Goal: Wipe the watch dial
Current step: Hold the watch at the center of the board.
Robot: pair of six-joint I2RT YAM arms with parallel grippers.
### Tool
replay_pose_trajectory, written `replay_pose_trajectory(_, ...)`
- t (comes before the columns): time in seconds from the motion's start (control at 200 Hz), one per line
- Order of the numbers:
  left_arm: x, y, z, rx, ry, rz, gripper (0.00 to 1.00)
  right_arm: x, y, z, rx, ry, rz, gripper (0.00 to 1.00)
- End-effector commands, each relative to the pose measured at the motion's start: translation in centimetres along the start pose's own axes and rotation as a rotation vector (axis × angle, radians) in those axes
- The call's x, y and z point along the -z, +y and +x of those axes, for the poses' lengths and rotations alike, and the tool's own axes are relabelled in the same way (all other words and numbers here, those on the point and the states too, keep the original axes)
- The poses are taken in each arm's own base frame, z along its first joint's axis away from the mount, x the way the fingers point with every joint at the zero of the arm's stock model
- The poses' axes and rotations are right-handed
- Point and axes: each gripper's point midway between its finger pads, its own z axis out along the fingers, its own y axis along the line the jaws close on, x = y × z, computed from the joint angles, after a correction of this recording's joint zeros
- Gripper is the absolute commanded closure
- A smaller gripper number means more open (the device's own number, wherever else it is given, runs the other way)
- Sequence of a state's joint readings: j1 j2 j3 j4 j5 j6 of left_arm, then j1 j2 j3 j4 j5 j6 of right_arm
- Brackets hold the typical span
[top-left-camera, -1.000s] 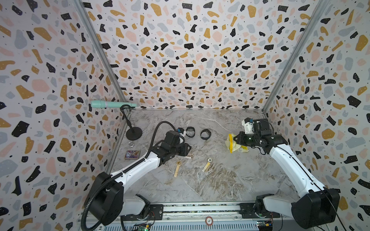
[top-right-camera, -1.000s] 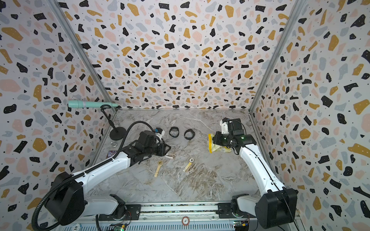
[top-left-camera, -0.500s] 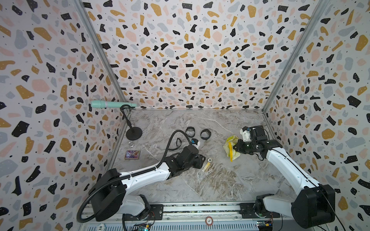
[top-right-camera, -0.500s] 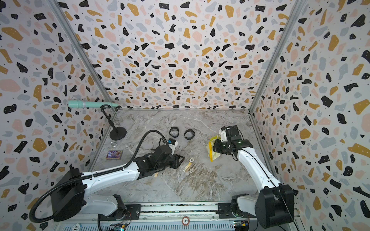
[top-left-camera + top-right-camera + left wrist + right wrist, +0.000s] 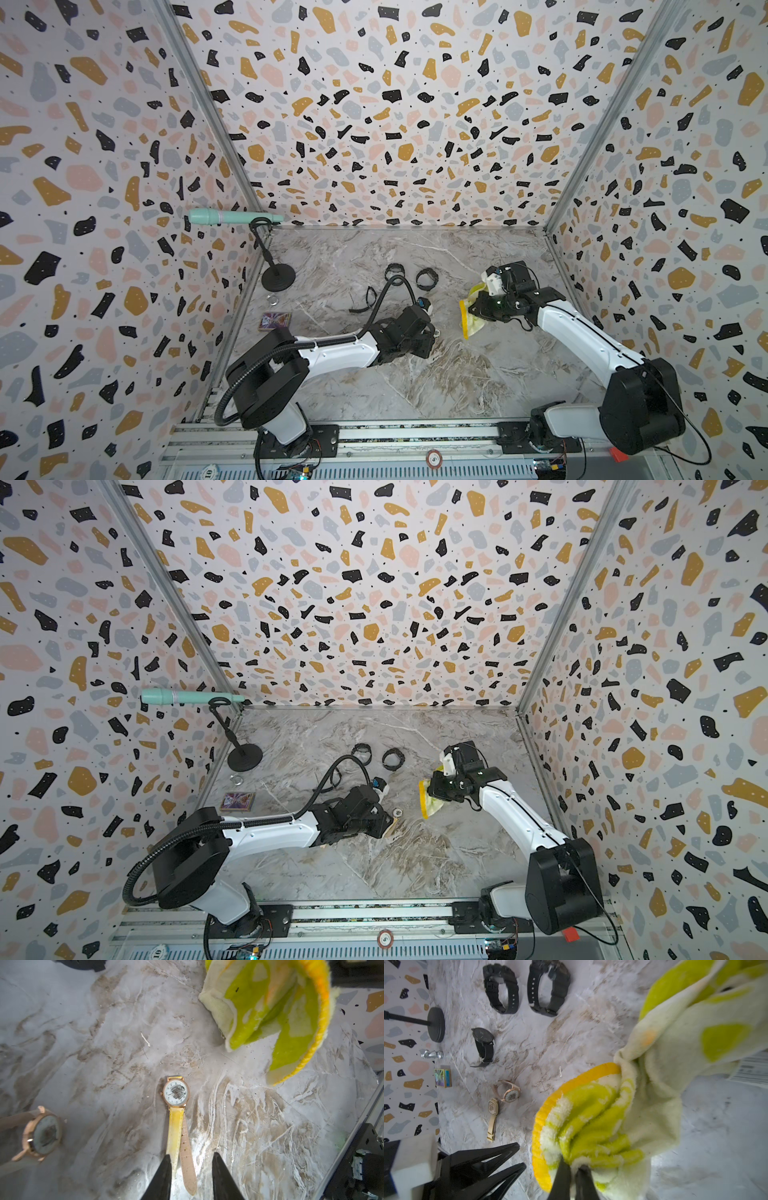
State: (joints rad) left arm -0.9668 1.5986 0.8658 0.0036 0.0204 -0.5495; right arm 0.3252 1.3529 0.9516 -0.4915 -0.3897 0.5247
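Left wrist view: the watch [image 5: 175,1109] lies just ahead of the left gripper [image 5: 191,1155], whose part-open jaws straddle its strap [image 5: 187,1147] unclamped, the dial [image 5: 176,1093] still scribbled, wiping not begun, the right gripper [image 5: 574,1164] pinching the cloth [image 5: 643,1105] beyond it.

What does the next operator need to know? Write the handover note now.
Left hand: open, astride the strap of the yellow-strapped watch, which lies flat on the table; not clamped yet.
Right hand: shut on the yellow-green cloth, held clear of the watch.
Done: cloth is in hand.
Left: secure the watch, then wipe the dark scribble off its dial.
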Motion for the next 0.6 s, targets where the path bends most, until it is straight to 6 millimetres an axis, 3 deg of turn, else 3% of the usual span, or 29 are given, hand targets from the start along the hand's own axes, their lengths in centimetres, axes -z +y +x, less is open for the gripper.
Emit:
replay_pose_trajectory(0.0,-0.1,-1.3,-0.7,-0.028,-0.022,0.055,0.71,0.4,2.0,-1.2,-0.016,-0.024,-0.046,1.00)
replay_pose_trajectory(0.305,-1.7,0.3,1.4,-0.010,0.029,0.000,0.81,0.5,2.3,-0.6,-0.004,-0.026,-0.073,1.00)
replay_pose_trajectory(0.596,-2.7,1.1,3.2,-0.010,0.055,-0.037,0.82,0.3,2.2,0.0,0.004,-0.014,-0.087,1.00)
